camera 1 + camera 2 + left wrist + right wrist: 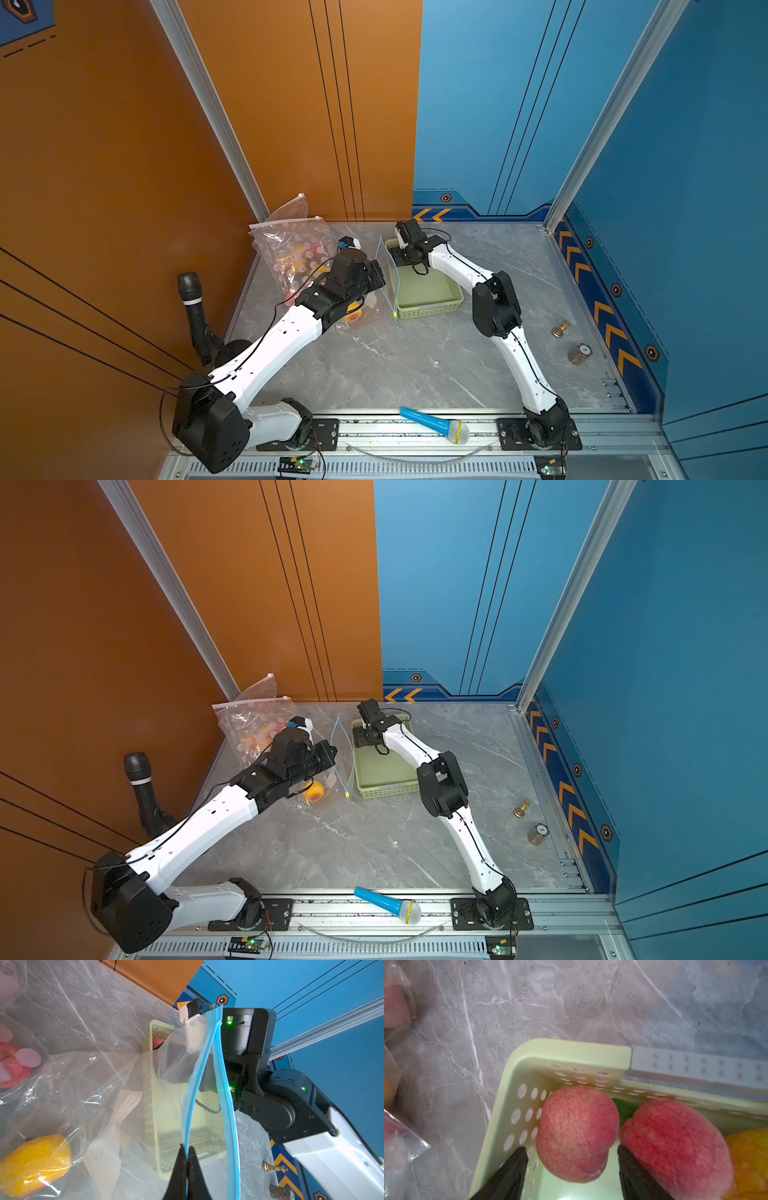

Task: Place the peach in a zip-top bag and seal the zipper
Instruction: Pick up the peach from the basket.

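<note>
A clear zip-top bag with a blue zipper (pixel 224 1076) stands with its mouth apart beside the green basket (pixel 432 307), seen in both top views (pixel 343 762). My left gripper (pixel 186 1148) is shut on one blue zipper edge. A yellow-orange fruit (pixel 35 1164) lies under clear plastic by that arm. In the right wrist view a red peach (pixel 577 1126) sits in the basket's corner (pixel 571 1049). My right gripper (pixel 571 1150) is open, one finger on each side of the peach, small gaps showing. A second red peach (pixel 675 1142) lies next to it.
A dotted bag of fruit (pixel 291 245) leans at the back left. An orange fruit (pixel 749 1163) is also in the basket. A black microphone (pixel 193 316), a blue microphone (pixel 436 424), a brass chess piece (pixel 561 328) and a small cylinder (pixel 579 354) lie around.
</note>
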Available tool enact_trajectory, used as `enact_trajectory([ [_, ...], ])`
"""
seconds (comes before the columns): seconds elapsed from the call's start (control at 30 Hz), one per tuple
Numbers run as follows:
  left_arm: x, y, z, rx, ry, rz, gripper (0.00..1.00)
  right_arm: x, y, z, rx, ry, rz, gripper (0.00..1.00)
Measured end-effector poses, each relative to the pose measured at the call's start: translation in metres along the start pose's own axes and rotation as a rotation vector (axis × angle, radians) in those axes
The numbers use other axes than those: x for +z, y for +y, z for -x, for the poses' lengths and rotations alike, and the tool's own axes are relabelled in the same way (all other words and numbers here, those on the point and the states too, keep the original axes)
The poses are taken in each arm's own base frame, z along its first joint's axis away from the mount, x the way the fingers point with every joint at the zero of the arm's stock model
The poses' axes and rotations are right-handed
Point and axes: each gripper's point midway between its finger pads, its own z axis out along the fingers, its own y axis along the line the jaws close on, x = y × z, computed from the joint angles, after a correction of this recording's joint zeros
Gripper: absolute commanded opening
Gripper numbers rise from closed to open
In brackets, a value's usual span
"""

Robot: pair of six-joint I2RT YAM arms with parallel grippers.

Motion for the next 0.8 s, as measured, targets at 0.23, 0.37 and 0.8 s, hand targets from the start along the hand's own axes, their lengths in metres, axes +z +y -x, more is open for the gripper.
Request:
enact_trajectory([
  [0.23, 0.000, 0.000, 0.000, -0.003, 0.000, -0.001, 0.00, 0.012, -0.004, -0.009, -0.018, 0.025, -0.012, 0.50],
  [0.37, 0.000, 0.000, 0.000, -0.003, -0.001, -0.001, 0.00, 0.011, -0.006, -0.008, -0.020, 0.024, -0.013, 0.38],
  [0.8, 0.000, 0.000, 0.000, -0.002, -0.001, -0.001, 0.00, -0.055, -0.008, -0.020, -0.018, 0.027, -0.012, 0.26],
])
